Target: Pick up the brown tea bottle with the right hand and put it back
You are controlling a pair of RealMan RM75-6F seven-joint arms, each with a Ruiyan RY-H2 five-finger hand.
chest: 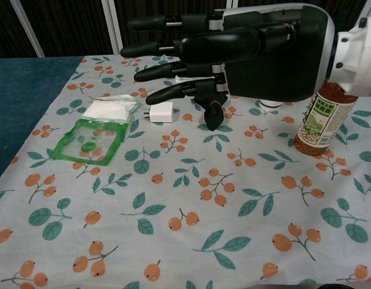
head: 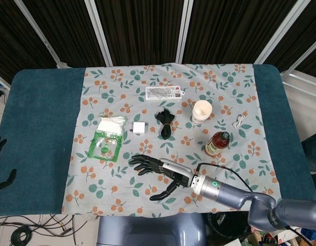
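The brown tea bottle (head: pixel 217 143) stands upright on the floral cloth at the right of centre, below the paper cup; in the chest view the tea bottle (chest: pixel 322 120) shows partly behind my wrist. My right hand (head: pixel 159 173) hovers near the front edge of the table, left of the bottle and apart from it, fingers spread and holding nothing. In the chest view the right hand (chest: pixel 233 51) fills the upper part of the frame. My left hand (head: pixel 0 164) sits off the table's left edge, only dark fingers showing.
A paper cup (head: pixel 201 111), a black strap bundle (head: pixel 166 123), a white charger (head: pixel 139 127), a green packet (head: pixel 106 143), a white cloth (head: pixel 113 124), a flat box (head: pixel 165 93) and a white cable (head: pixel 239 121) lie on the cloth.
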